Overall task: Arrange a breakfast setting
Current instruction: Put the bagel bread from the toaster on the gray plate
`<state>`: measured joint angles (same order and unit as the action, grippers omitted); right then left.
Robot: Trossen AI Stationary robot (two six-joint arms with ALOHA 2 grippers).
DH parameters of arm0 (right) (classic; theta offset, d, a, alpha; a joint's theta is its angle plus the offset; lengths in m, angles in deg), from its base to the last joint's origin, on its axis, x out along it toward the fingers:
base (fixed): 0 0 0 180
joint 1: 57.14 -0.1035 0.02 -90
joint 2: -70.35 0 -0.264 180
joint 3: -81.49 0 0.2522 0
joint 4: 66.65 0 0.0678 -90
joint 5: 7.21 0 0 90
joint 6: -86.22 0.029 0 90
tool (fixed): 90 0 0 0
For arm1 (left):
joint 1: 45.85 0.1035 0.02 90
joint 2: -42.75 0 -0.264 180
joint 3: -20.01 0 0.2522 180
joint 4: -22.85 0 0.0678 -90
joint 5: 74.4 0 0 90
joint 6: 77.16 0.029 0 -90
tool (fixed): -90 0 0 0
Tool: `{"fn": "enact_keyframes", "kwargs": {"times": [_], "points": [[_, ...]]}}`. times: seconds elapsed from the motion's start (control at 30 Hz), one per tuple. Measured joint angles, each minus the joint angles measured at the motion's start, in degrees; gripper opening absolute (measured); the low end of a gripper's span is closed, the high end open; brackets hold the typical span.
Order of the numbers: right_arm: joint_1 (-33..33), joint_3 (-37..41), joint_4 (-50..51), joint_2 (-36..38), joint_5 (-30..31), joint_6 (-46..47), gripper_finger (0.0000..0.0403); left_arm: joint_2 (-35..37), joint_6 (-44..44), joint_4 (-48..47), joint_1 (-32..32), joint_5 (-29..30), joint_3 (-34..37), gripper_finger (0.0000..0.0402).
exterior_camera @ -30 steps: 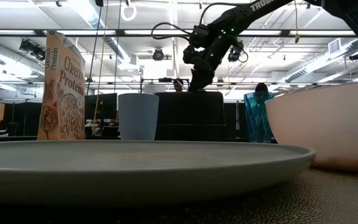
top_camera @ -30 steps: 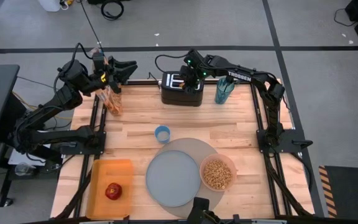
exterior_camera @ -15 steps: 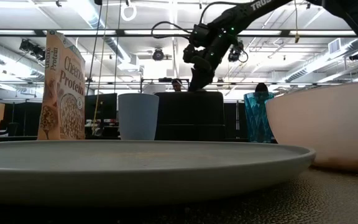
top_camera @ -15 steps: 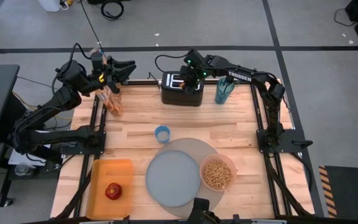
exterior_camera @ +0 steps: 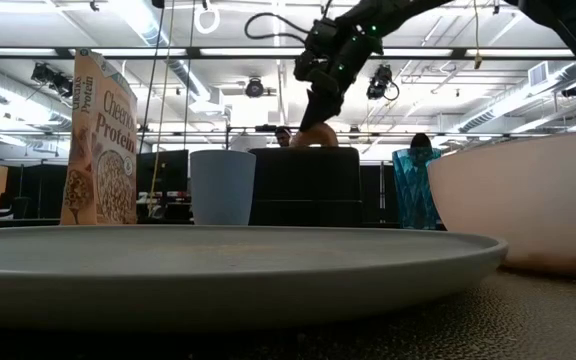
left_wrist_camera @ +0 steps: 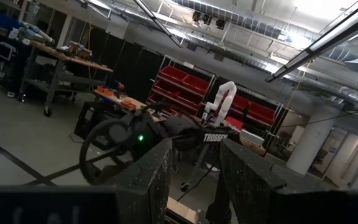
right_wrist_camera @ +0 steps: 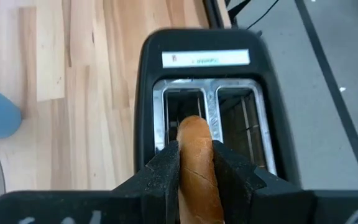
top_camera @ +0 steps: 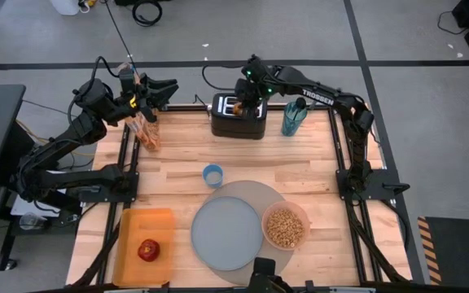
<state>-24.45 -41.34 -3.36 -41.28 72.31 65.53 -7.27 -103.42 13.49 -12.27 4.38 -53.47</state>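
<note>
black plastic, the toaster [top_camera: 238,115] stood at the middle of the bench's [top_camera: 300,171] far edge, and the right hand [right_wrist_camera: 196,163] hung just above its slots, closed on the golden-brown bagel half [right_wrist_camera: 197,155] held on edge. in the low view the bagel showed just over the toaster's top, so the lift looked barely begun. done well, the pull would go straight up until the bread cleared the slot, then swing toward the round grey plate [top_camera: 227,233] on the larger mat [top_camera: 263,195] near the front edge, keeping clear of the teal tumbler [top_camera: 293,118] beside the toaster. the pink bowl [top_camera: 286,227] sat at the plate's right; the apple [top_camera: 147,250] lay on the orange tray [top_camera: 133,224] at the front left corner. the left hand [top_camera: 159,89] waited open over the far left corner, above the cereal box [exterior_camera: 99,140].

the box read "cheerios protein"; the right arm's casing [top_camera: 316,99] bore "trossen" lettering.
</note>
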Motion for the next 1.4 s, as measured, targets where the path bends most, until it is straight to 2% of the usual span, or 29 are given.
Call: {"fn": "enact_keyframes", "kwargs": {"times": [0.37,0.77,0.9,1.03,1.17,1.4], "points": [[-0.16,-9.3,4.36,0.01,1.04,-1.2,0.0096,0.0,0.16,0.0,0.0,0.0,0.0,0.0144],[-1.16,-10.1,9.14,0.67,1.46,-1.64,0.0096,0.32,0.55,0.03,0.0,0.0,0.0,0.0144],[-2.7,-10.12,11.23,2.2,-0.08,-1.52,0.0096,0.82,0.52,0.03,0.0,-0.07,0.0,0.0144],[-5.38,-10.12,14.07,4.48,-2.68,-1.4,0.0096,1.42,-0.07,-0.3,0.0,-0.49,0.0,0.0144],[-9.78,-10.12,18.29,6.91,-8.28,-1.39,0.0096,2.94,-0.37,-0.46,0.0,-0.67,0.0,0.0144],[-22.62,-10.12,21.82,7.89,-14.37,-1.55,0.0096,5.91,-1.58,-3.3,0.0,-0.68,0.0,0.0144]]}}
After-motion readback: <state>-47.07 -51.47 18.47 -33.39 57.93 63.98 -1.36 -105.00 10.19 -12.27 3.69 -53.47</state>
